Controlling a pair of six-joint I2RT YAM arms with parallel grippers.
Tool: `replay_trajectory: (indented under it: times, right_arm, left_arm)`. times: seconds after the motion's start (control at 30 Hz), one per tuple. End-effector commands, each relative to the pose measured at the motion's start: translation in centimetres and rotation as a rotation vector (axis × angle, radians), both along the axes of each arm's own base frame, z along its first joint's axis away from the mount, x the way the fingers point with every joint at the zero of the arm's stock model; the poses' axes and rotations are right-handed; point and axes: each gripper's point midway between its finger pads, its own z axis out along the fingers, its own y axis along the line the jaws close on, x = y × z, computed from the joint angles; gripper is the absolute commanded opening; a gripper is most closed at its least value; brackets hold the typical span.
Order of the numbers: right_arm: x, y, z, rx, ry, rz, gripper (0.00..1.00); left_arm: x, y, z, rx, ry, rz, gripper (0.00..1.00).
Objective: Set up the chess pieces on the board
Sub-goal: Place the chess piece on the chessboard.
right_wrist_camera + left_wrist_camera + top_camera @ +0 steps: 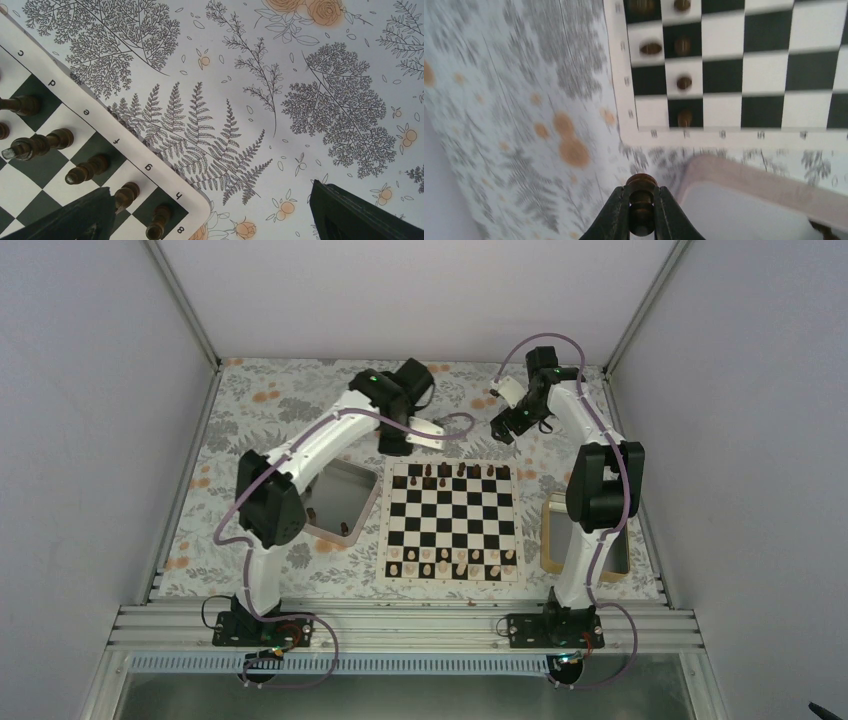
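My left gripper (pixel 642 192) is shut on a dark brown chess piece (pixel 642 181), held above the flowered cloth just off the board's (pixel 774 65) corner. Seen from above, that gripper (pixel 402 440) hangs beyond the board's (pixel 450 518) far left corner. Several dark pieces (pixel 460 472) stand on the two far rows, some of them also in the left wrist view (pixel 684 82). My right gripper (pixel 209 192) is wide open with nothing between its fingers, over the cloth beside the far right corner (pixel 125 145), where dark pieces (pixel 87 169) stand. From above it (pixel 503 425) sits behind the board.
Pale cream pieces (pixel 455 562) fill the board's near rows. A matte grey tray (pixel 340 495) lies left of the board, its rim (pixel 744 175) just below my left gripper. A wooden tray (pixel 550 530) lies to the right, partly behind the right arm. Grey walls enclose the table.
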Motion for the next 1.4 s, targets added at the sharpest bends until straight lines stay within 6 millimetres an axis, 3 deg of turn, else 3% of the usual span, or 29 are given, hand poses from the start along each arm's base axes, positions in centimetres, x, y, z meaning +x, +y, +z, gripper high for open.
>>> replay_trajectory:
  times: [0.0, 0.2, 0.33, 1.13, 1.37]
  right_arm:
    - [1.0, -0.3, 0.7, 0.012, -0.029, -0.034, 1.0]
    - [1.2, -0.5, 0.6, 0.009, -0.027, -0.049, 1.0]
    - [1.3, -0.8, 0.6, 0.008, -0.03, -0.057, 1.0]
    - [1.0, -0.2, 0.7, 0.038, -0.016, -0.036, 1.0]
    - [1.0, -0.2, 0.9, 0.04, -0.021, -0.034, 1.0]
  left_arm:
    - [-2.2, -5.2, -2.1, 0.013, 0.078, -0.138, 0.1]
    - [-2.9, -12.2, -4.1, -0.016, 0.092, -0.27, 0.1]
    - [-3.2, -13.9, -5.8, -0.006, 0.093, -0.318, 0.1]
    - [-2.0, -15.7, -11.7, 0.028, 0.081, -0.353, 0.1]
    - [-2.1, -15.8, -12.2, 0.026, 0.091, -0.363, 0.1]
